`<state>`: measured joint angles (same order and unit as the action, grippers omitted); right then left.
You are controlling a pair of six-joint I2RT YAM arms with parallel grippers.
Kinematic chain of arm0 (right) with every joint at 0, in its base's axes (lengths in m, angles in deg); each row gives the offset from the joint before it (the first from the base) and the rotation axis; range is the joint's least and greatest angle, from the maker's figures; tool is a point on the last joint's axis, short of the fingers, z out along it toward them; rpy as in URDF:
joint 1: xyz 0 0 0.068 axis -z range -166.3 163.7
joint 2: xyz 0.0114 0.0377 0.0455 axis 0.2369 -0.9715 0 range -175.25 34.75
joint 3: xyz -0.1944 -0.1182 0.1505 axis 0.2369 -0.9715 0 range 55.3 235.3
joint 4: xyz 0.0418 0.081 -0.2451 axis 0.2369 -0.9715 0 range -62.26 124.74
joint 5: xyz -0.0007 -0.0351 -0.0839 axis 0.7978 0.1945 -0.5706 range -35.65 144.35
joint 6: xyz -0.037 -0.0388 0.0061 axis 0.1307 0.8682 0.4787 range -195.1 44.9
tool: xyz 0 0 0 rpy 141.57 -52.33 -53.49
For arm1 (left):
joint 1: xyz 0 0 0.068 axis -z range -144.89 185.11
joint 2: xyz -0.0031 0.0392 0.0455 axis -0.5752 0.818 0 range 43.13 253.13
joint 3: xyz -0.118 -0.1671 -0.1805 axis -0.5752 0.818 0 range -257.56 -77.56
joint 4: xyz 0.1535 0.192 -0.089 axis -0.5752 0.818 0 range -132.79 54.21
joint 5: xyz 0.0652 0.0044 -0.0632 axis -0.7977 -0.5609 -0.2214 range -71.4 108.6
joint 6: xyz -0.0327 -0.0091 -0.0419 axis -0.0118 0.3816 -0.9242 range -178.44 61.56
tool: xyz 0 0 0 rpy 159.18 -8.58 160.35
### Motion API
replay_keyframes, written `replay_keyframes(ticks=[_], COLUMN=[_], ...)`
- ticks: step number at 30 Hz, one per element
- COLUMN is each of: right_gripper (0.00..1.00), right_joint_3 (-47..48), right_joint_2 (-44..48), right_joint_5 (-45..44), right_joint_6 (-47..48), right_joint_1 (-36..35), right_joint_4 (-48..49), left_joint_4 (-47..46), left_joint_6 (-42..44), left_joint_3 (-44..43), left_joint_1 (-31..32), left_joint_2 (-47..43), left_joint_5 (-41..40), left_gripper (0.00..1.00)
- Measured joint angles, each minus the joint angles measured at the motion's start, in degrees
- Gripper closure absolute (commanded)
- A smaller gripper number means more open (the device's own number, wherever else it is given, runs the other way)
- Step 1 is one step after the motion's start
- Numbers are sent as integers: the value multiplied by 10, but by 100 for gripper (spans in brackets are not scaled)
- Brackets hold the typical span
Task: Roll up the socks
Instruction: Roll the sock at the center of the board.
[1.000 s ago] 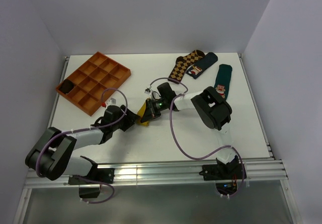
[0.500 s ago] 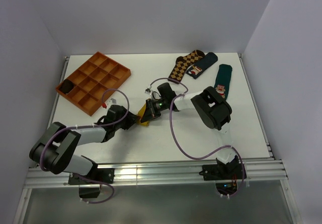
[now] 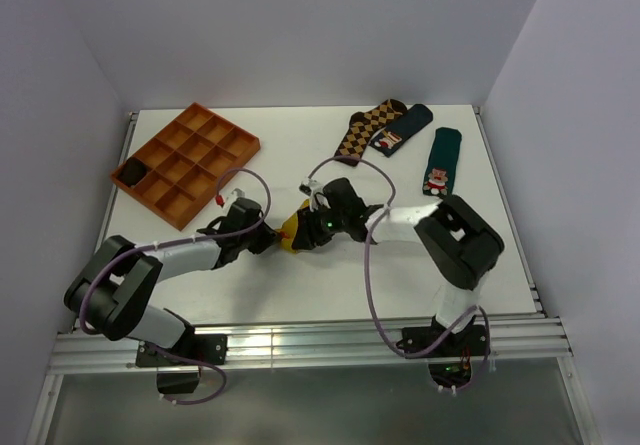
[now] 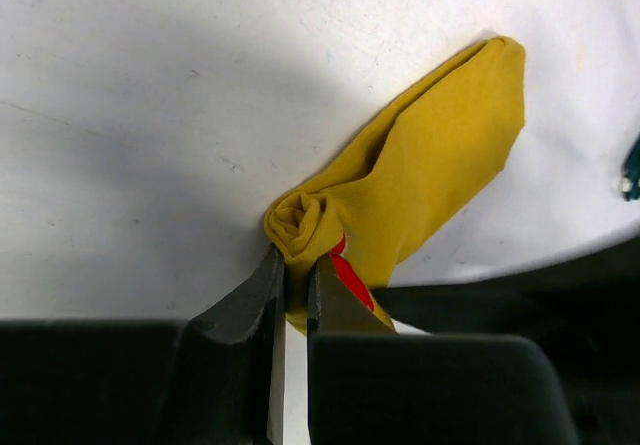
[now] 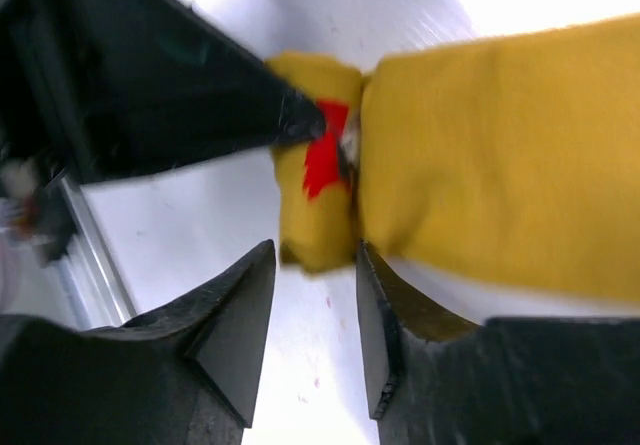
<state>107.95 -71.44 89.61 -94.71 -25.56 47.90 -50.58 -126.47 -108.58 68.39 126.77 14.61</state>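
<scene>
The mustard-yellow sock (image 3: 291, 229) lies at the table's middle, one end rolled up (image 4: 300, 221) and the rest flat (image 4: 432, 170). A red patch (image 5: 325, 155) shows at the roll. My left gripper (image 4: 296, 261) comes in from the left and is shut on the rolled end, pinching it between its black fingertips. My right gripper (image 5: 313, 255) faces it from the right. Its jaws stand open, with the roll (image 5: 315, 200) just beyond their tips. The left gripper's finger (image 5: 200, 85) shows in the right wrist view, touching the roll.
An orange compartment tray (image 3: 185, 160) sits at the back left with a dark item (image 3: 132, 173) in one cell. At the back right lie a brown argyle sock (image 3: 365, 130), a dark sock (image 3: 402, 128) and a green Santa sock (image 3: 441, 162).
My left gripper has shut on the rolled end. My right gripper has let go of the sock and opened, and its arm has swung toward the near right.
</scene>
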Motion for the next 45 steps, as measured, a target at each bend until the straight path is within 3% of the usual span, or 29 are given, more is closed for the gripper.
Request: replay_keyframes(ticks=[5, 10, 31, 35, 36, 40, 43, 44, 45], right_gripper=[51, 50, 49, 62, 73, 98, 100, 100, 100], right_joint_3=[-70, -107, -85, -68, -62, -56, -59, -61, -63], right_joint_2=[104, 144, 45, 16, 10, 3, 4, 6, 8], right_joint_5=[-143, -254, -483, -526, -537, -556, -558, -556, -552], right_joint_6=[52, 102, 243, 256, 257, 255, 250, 249, 246], right_joint_1=[-54, -116, -230, -241, -242, -246, -246, -246, -245], right_joint_4=[12, 61, 132, 130, 130, 133, 136, 138, 139], left_joint_4=[58, 99, 136, 136, 136, 134, 132, 131, 129], left_joint_6=[18, 35, 59, 59, 59, 59, 58, 57, 57], left_joint_3=[-36, -66, -95, -96, -96, -96, -94, -93, -89], left_joint_1=[10, 19, 23, 23, 23, 20, 19, 18, 17], left_joint_2=[8, 18, 32, 32, 32, 32, 31, 30, 27], left_joint_5=[-16, -28, -27, -27, -28, -30, -30, -29, -28], left_gripper=[99, 100, 99, 95, 94, 86, 72, 61, 56])
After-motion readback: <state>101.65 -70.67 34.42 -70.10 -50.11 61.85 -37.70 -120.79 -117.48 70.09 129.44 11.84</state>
